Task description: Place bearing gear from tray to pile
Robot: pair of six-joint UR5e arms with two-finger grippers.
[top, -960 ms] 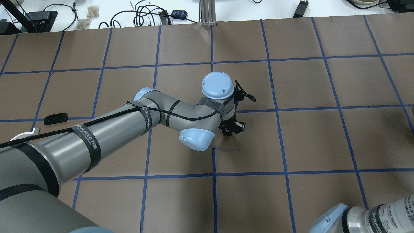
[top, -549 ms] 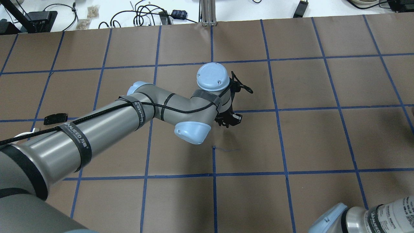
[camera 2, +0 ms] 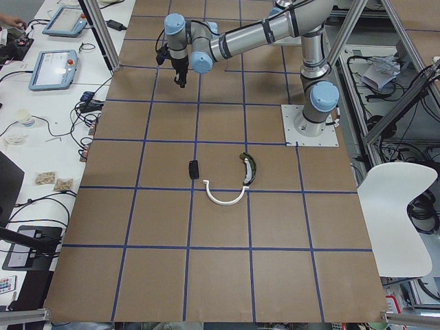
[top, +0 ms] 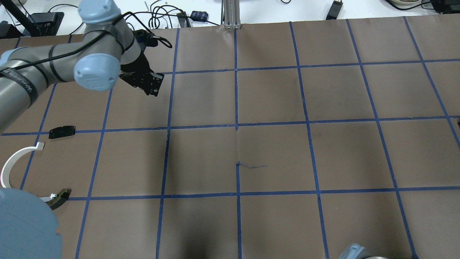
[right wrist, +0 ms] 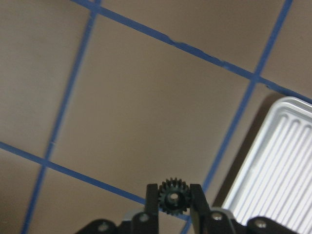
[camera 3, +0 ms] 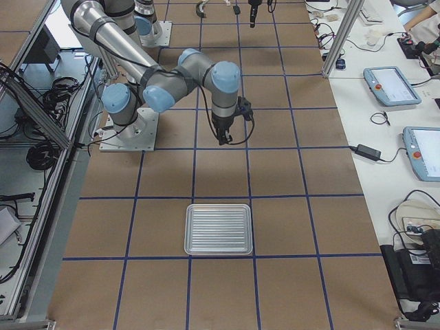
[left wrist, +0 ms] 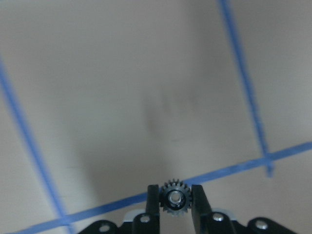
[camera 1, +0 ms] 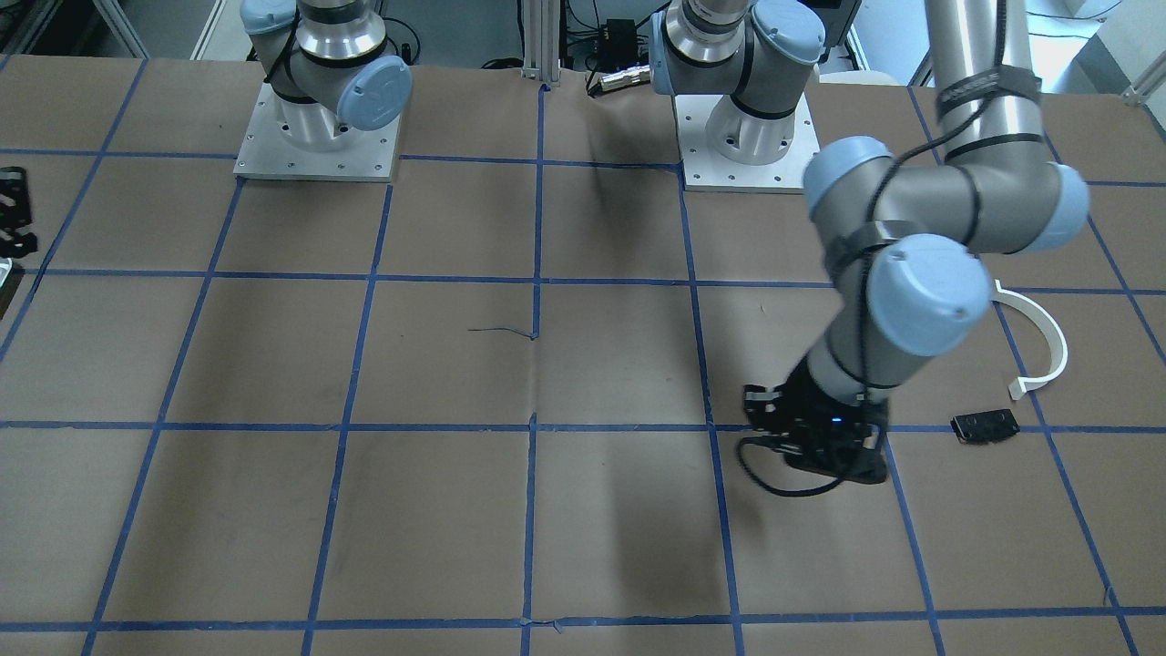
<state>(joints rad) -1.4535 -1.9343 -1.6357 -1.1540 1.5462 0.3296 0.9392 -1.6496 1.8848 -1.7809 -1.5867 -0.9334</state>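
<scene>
Left fingers [left wrist: 153,204]: pinching a black toothed bearing gear [left wrist: 175,200] across its teeth.
Right fingers [right wrist: 152,202]: gripping a twin gear [right wrist: 171,197]; ribbed silver tray [right wrist: 273,161] at 3 o'clock.
Handling: probably light, rigid, slick.

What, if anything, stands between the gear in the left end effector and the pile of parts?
Nothing visible. The left end effector holds the gear above the table. Between it and the black plate and white arc there is only brown surface with blue tape lines.
</scene>
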